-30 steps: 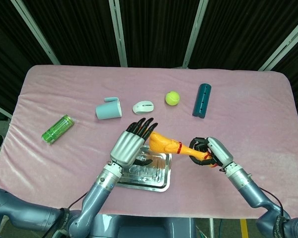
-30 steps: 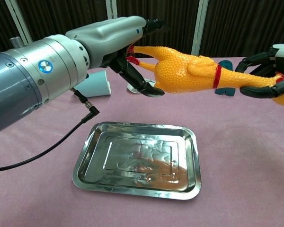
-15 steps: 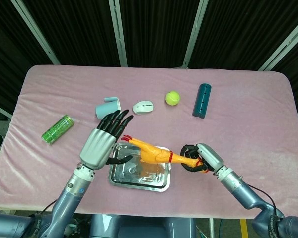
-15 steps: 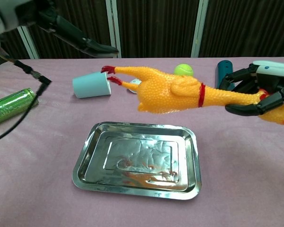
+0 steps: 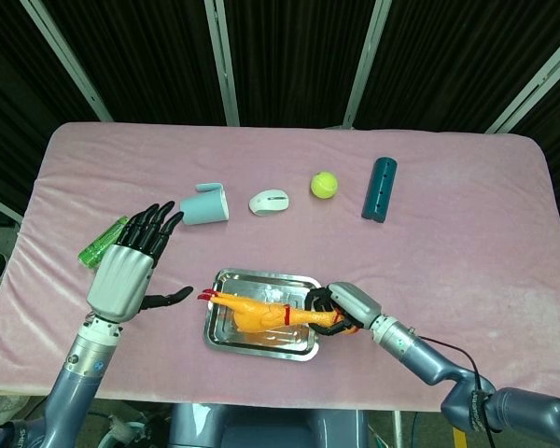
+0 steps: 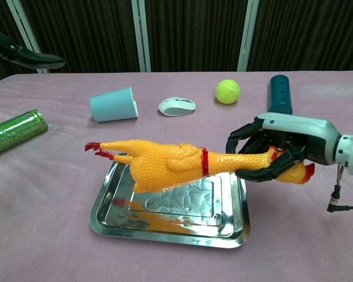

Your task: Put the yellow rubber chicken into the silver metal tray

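Gripping yellow rubber chicken (image 6: 165, 169) over silver metal tray (image 6: 103, 207), right robot hand (image 6: 275, 152), left robot hand (image 5: 131, 263) spread, empty

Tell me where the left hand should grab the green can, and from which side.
Grip the can around the middle of its round body, coming down from above with the fingers across its short axis. It lies on its side on the cloth, so its ends offer little to hold, while the curved sides are free. The open left hand is still well above it.
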